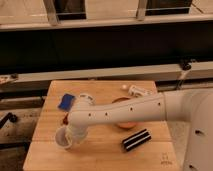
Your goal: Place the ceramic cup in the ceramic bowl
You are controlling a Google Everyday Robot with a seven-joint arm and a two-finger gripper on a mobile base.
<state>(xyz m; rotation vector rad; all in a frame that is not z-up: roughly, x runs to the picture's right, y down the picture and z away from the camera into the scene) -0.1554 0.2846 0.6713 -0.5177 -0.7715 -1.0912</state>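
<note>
The cup [60,140] stands on the worktop [102,152], well left of the bowl [126,124] and nearer the front edge. The gripper [71,135] is down at the cup; I cannot tell whether it grips it. The arm [125,110] crosses over the bowl, hiding most of it. A striped block [136,139] lies just front-right of the bowl.

One cam only, high, looking down & fwd across table [105,156]; mid range; gripper [71,141] low left in view
</note>
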